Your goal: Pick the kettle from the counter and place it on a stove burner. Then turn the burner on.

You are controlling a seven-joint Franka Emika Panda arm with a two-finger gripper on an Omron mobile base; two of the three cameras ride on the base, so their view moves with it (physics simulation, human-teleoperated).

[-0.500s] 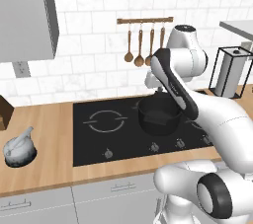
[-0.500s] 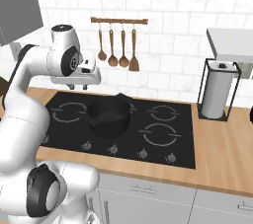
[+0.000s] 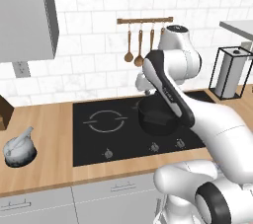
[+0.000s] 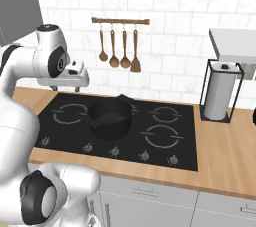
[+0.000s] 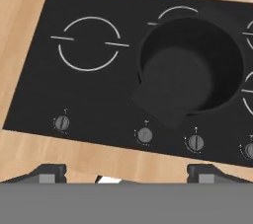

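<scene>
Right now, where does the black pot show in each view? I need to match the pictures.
Left base view: black pot right of centre on the cooktop, partly behind the arm.
Right base view: pot left of centre.
Hand view: pot upper right.
Shared landmark: the wide white burner ring beside the pot.

Both base views look forward and down from behind the arm, left and right, sharing the cooktop; the hand view looks steeply down at it, close
</scene>
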